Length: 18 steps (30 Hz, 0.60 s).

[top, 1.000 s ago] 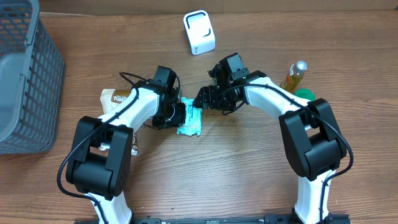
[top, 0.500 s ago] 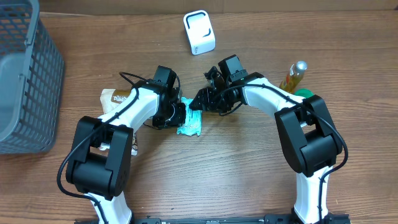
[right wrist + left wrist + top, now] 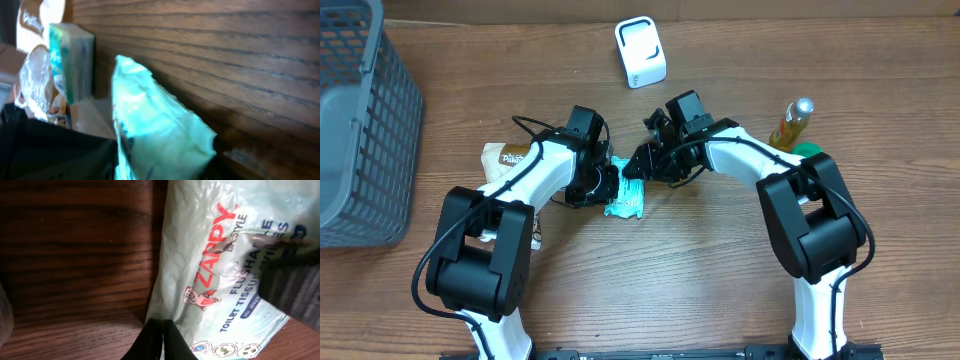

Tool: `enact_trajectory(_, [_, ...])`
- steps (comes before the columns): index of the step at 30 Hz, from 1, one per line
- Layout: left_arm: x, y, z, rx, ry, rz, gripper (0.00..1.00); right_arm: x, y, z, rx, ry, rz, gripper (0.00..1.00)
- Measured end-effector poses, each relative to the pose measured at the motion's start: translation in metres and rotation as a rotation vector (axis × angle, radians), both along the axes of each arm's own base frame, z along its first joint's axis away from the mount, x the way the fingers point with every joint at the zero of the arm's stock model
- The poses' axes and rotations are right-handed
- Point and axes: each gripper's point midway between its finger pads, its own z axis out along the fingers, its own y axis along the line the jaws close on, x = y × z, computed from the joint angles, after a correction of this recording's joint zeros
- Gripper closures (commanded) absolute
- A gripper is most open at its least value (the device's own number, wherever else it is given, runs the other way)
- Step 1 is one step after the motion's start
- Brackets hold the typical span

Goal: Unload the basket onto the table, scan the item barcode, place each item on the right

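a mint-green packet (image 3: 160, 135) sticks up from the wooden table (image 3: 225, 50), a green-edged box (image 3: 72, 60) standing near it.

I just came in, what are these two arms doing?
Both arms meet at a pale green wipes pack. The left fingers are pinched shut on its edge. The right fingers are at the opposite end; whether they grip it is unclear. The white device at the back stands apart from both.

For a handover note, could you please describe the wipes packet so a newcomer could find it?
On the wooden table, look at the middle, where left arm and right arm meet. The wipes packet is between them. Only it is mint-green plastic with red ZAPPY lettering.
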Motion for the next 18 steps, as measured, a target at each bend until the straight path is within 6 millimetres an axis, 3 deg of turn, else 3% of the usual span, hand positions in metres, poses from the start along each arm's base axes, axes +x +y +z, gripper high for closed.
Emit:
enact_trajectory(3, [0.0000, 0.0000, 0.0000, 0.000, 0.000, 0.000, 0.93, -0.0001, -0.0011, -0.0022, -0.008, 0.004, -0.004, 0.72])
enact_trajectory(6, [0.0000, -0.0001, 0.0000, 0.000, 0.000, 0.000, 0.93, 0.0001, -0.0013, -0.0028, -0.010, 0.003, -0.005, 0.76])
enact_trajectory(18, [0.0001, 0.0000, -0.0003, 0.000, 0.002, 0.000, 0.90, -0.0003, -0.0003, -0.0018, -0.002, 0.003, 0.000, 0.86])
